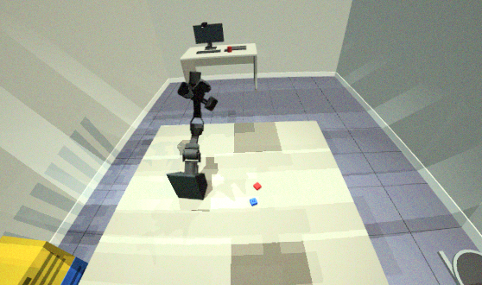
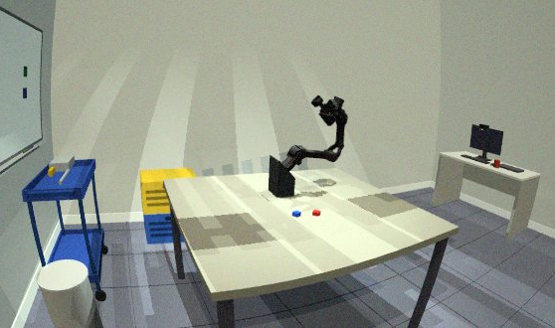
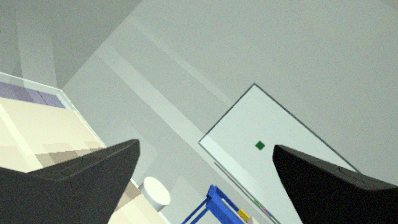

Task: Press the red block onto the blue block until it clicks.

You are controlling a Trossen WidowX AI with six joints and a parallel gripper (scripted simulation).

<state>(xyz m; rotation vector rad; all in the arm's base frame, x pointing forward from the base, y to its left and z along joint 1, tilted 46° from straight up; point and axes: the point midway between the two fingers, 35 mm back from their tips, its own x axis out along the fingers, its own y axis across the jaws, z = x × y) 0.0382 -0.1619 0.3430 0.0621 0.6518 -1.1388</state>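
Red block (image 1: 257, 186) (image 2: 316, 213) lies on the pale table (image 1: 286, 224) (image 2: 304, 244) (image 3: 55, 122), near the blue block (image 1: 253, 201) (image 2: 296, 214) with a gap between the two. Both blocks rest on the tabletop, out to one side of the dark arm base (image 1: 202, 197) (image 2: 274, 190); the red one is not seated on the blue one. At this size the studs on the blue block's top are only faintly readable, so which way up the red one sits is hard to say.

The arm rises from its base, and its gripper (image 1: 196, 88) (image 2: 329, 111) (image 3: 206, 149) is raised high above the tabletop, well apart from both blocks. Its fingers stand wide open with nothing between them. Past them, the wrist view shows the whiteboard (image 2: 13, 109) (image 3: 285, 130), the white bin (image 2: 64, 277) (image 3: 157, 191) and part of the blue cart (image 2: 61, 193) (image 3: 216, 199).
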